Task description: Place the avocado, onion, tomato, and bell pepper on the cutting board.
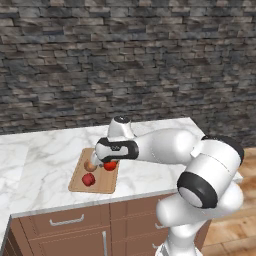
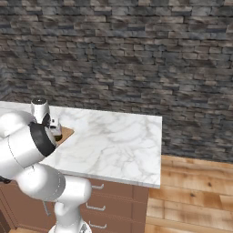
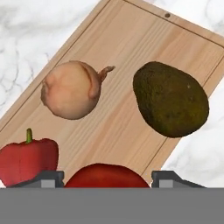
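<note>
Hand view: dark olive avocado [image 3: 170, 99], tan onion [image 3: 72, 89], crimson bell pepper [image 3: 28, 159] on the wooden cutting board [image 3: 131, 43]; gripper [image 3: 107, 177] fingers straddle the red tomato [image 3: 107, 177]. From the left base, the wrist covers the avocado.

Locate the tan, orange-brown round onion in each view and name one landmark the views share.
Left base view: the tan, orange-brown round onion lies on the board's upper left part, left of the arm's wrist.
Right base view: not visible; the arm covers most of the board.
Hand view: upper left, on the wood.
Shared landmark: the light-brown wooden cutting board.
</note>
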